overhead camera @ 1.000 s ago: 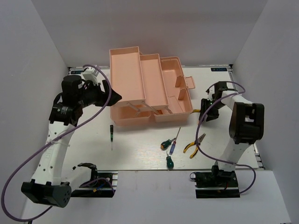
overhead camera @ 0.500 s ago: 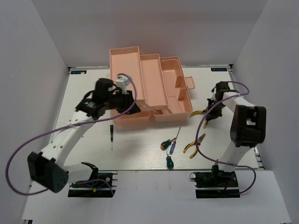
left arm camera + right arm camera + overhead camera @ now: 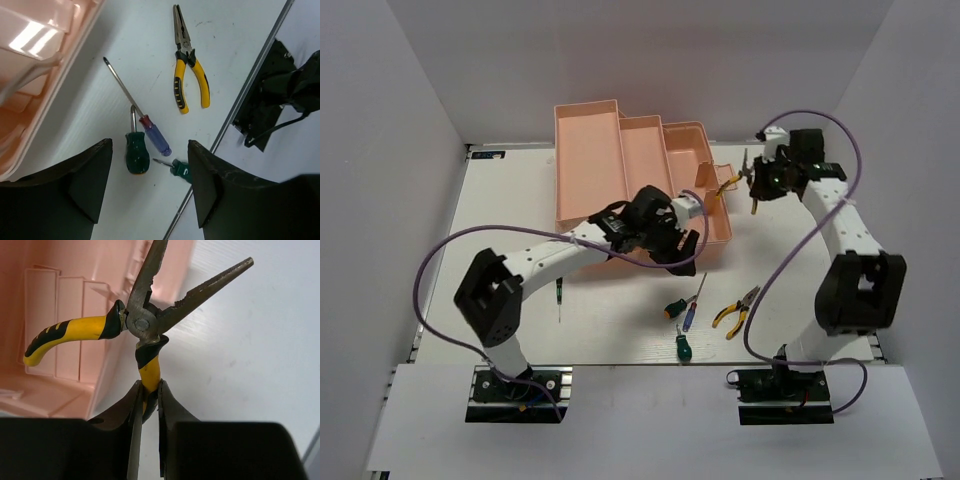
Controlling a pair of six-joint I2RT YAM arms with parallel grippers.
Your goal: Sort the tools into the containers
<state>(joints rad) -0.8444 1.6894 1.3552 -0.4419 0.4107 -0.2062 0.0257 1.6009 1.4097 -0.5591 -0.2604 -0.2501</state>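
Note:
The salmon-pink toolbox (image 3: 620,170) stands open at the back middle. My right gripper (image 3: 752,180) is shut on one handle of yellow-and-black pliers (image 3: 145,325) and holds them, spread open, in the air just right of the toolbox's right end (image 3: 60,315). My left gripper (image 3: 150,145) is open and empty, above the table in front of the toolbox (image 3: 30,75). Below it lie the second pliers (image 3: 189,75), a blue-handled screwdriver (image 3: 156,138) and two green stubby screwdrivers (image 3: 136,155) (image 3: 181,170). A thin black-green screwdriver (image 3: 559,285) lies at the front left.
The left arm (image 3: 550,245) stretches across the front of the toolbox. The toolbox lid handle and latch (image 3: 718,178) stick out beside the held pliers. White walls close in the table on three sides. A metal rail (image 3: 250,85) edges the table near the arm bases.
The left arm swung from the far left across the toolbox front to above the loose tools. The right gripper lifted its pliers from the table up to the toolbox's right end.

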